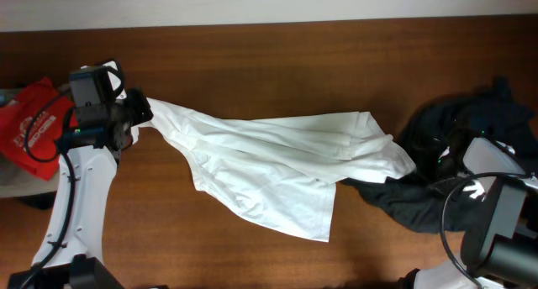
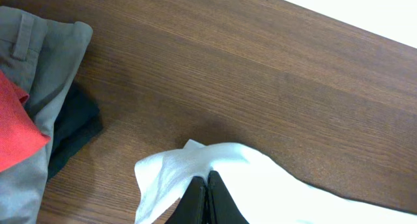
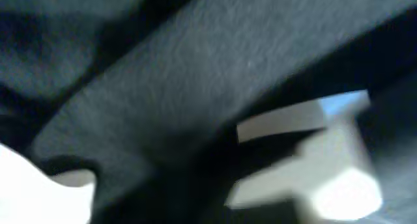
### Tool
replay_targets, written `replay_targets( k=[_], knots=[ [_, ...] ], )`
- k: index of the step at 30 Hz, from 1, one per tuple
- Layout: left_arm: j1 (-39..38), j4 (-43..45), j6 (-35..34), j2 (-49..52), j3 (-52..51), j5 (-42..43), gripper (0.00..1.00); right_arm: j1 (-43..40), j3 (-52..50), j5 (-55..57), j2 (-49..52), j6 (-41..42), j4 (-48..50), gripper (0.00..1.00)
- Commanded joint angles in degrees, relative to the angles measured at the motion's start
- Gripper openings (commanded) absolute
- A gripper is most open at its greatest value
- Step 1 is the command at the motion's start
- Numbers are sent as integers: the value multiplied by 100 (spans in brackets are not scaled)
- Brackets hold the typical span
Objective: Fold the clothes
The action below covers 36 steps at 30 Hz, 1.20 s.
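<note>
White shirt (image 1: 277, 167) lies crumpled across mid-table, running from 9 o'clock to 3 o'clock. Its far end touches the dark clothes pile (image 1: 458, 133) at 3 o'clock. Your left gripper (image 2: 207, 199) at 9 o'clock has its fingers pressed together on a shirt corner, with cloth pinched between them.

Right gripper (image 1: 475, 159) sits in the dark pile. The wrist view is all blur, so you cannot tell how its fingers stand.

The shirt looks thin, light and floppy. It will likely sag, bunch and drag rather than hold shape, so you probably need a second hold on an edge or hem corner near 3 o'clock.

No bin or basket is in view, only loose heaps. Red garment (image 1: 34, 125) lies on grey trousers (image 2: 39, 61) at 9 o'clock.
</note>
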Motion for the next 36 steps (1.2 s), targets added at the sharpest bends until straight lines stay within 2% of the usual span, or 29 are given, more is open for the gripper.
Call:
replay_targets(
  k=[1, 3, 4, 7, 8, 9, 10, 11, 12, 13, 14, 18, 21, 25, 27, 28, 29, 31, 33, 36],
  knots=[
    [-22, 0, 92, -15, 20, 63, 3, -529, 452, 907, 94, 181, -385, 4],
    [-22, 22, 92, -15, 20, 63, 3, -1185, 1300, 1058, 92, 404, -1008, 7],
    [-22, 94, 92, -15, 20, 61, 0, -1585, 1869, 1060, 92, 457, -1290, 16],
    [-22, 240, 92, -15, 20, 50, 0, -2157, 2951, 1051, 92, 455, -1801, 22],
    [-22, 249, 90, -15, 22, 48, 0, -2186, 3123, 1029, 92, 446, -1910, 28],
    [-22, 256, 90, -15, 20, 59, 0, -2142, 3272, 782, 92, 107, -2013, 41],
    [-22, 262, 90, -15, 22, 68, 0, -2033, 3294, 334, 92, -201, -2041, 63],
    [-22, 262, 90, -13, 20, 72, 0, -1816, 3294, -435, 92, -586, -2035, 72],
    [-22, 269, 92, -13, 22, 177, 0, -1635, 3294, -1204, 92, -986, -1976, 73],
    [-24, 289, 92, -7, 20, 308, 0, -1338, 3294, -2253, 92, -1759, -1888, 73],
    [-24, 306, 92, 4, 20, 387, 0, -979, 3294, -2811, 94, -2315, -1862, 73],
    [-127, 297, 92, 109, 20, 411, 0, 835, 3265, -1941, 306, -2529, -1797, 73],
    [-157, 297, 92, 114, 20, 409, 0, 1867, 3265, -1945, 883, -2371, -1998, 72],
    [-157, 297, 92, 114, 20, 409, 0, 2804, 3265, -1941, 1742, -2107, -2092, 69],
    [-157, 297, 92, 114, 20, 409, 0, 2997, 3265, -1943, 2059, -2017, -2085, 60],
    [-157, 297, 92, 114, 20, 409, 0, 3034, 3265, -1943, 2205, -1917, -2072, 49],
    [-157, 297, 92, 114, 20, 409, 0, 3025, 3265, -1939, 2251, -1858, -2048, 46],
    [-157, 297, 92, 114, 20, 409, 0, 2981, 3285, -1941, 2234, -1858, -2052, 47],
    [-157, 297, 92, 114, 20, 409, 0, 2911, 3340, -1937, 2201, -1862, -2240, 57],
    [-157, 293, 92, 114, 20, 409, 0, 2793, 3508, -1801, 2131, -1853, -2527, 59]
  ],
)
